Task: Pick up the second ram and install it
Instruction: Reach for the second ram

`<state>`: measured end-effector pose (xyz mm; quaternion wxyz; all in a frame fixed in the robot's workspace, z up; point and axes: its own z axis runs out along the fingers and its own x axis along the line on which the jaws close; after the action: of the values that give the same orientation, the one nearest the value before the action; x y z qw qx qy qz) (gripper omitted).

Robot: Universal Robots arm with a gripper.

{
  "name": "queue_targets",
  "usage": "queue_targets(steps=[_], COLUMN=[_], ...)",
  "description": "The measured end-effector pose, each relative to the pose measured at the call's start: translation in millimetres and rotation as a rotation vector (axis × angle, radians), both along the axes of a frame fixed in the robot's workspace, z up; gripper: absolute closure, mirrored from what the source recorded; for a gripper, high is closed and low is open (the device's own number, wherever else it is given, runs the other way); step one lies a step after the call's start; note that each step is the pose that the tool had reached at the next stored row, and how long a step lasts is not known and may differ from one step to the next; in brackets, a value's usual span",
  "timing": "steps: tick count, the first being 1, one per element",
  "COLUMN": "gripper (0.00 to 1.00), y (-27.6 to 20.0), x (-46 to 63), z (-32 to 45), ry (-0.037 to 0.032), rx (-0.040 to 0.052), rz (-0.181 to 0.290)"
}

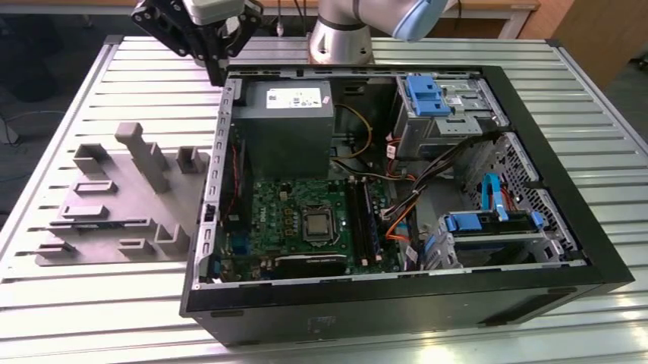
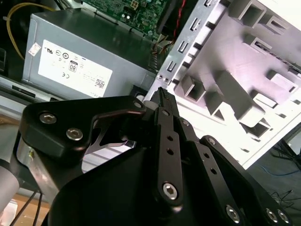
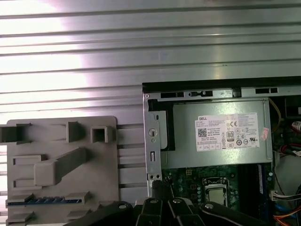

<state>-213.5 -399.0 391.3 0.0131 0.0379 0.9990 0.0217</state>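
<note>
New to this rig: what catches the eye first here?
The open black computer case lies on the slatted metal table, green motherboard exposed. At the exterior view's left, a grey moulded tray holds a thin blue-green ram stick; the black gripper hangs above the case's corner.

open computer case (image 1: 405, 303) lies on the slatted worktop (image 1: 102, 303). moulded tray (image 1: 61, 250) sits just beside it, on the exterior view's left. second ram (image 3: 42, 200) lies in a slot of the tray. inside the case: power supply (image 1: 288, 114) at the far end, motherboard (image 1: 273, 205) nearer the camera, drive cage (image 1: 496, 227) on the exterior view's right. hand (image 1: 215, 72) is over the case's far tray-side corner.
</note>
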Motion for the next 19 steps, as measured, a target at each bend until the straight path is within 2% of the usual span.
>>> queue_targets(steps=[19], gripper=[0.89], y=[-0.3], x=[-32.9], z=[-2.4], ry=[0.0], rx=[-0.0001], rz=[0.0])
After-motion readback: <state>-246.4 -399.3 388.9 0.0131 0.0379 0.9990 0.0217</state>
